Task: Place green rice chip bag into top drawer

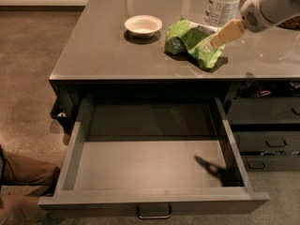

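Note:
The green rice chip bag (pixel 190 43) lies on the grey counter (pixel 108 55), right of the middle. My gripper (pixel 216 40) reaches in from the upper right, its tan fingers (pixel 225 33) over the bag's right side. The top drawer (pixel 152 203) stands pulled fully open below the counter, empty inside, with a small metal handle (pixel 153 213) on its front.
A white bowl (pixel 143 26) sits on the counter left of the bag. A white tub with a printed label (pixel 224 3) stands behind the bag. Narrower dark drawers (pixel 267 125) are stacked at the right. Someone's leg (pixel 23 170) shows at the lower left.

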`<state>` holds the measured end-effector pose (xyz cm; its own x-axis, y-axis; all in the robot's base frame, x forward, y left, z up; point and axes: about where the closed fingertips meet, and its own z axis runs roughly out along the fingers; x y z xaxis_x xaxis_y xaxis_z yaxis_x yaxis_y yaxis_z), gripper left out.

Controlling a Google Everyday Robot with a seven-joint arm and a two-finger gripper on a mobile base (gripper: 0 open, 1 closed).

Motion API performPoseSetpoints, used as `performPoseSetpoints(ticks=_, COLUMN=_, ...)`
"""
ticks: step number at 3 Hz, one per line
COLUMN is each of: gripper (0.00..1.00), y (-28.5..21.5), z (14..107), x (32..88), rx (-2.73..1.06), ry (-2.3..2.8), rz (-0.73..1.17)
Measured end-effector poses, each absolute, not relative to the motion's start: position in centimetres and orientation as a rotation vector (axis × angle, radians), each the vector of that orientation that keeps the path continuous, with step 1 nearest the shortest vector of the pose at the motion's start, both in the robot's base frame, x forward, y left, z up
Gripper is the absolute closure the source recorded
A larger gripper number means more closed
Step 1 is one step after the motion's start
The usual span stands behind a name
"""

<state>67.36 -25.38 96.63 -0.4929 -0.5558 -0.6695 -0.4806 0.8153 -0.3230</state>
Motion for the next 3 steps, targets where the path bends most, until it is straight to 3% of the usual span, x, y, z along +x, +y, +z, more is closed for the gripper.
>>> performPoseSetpoints(ticks=3, gripper=0.0, y=-19.1, z=95.2, x=74.1, rx=-0.951, ry=2.091, rz=0.039)
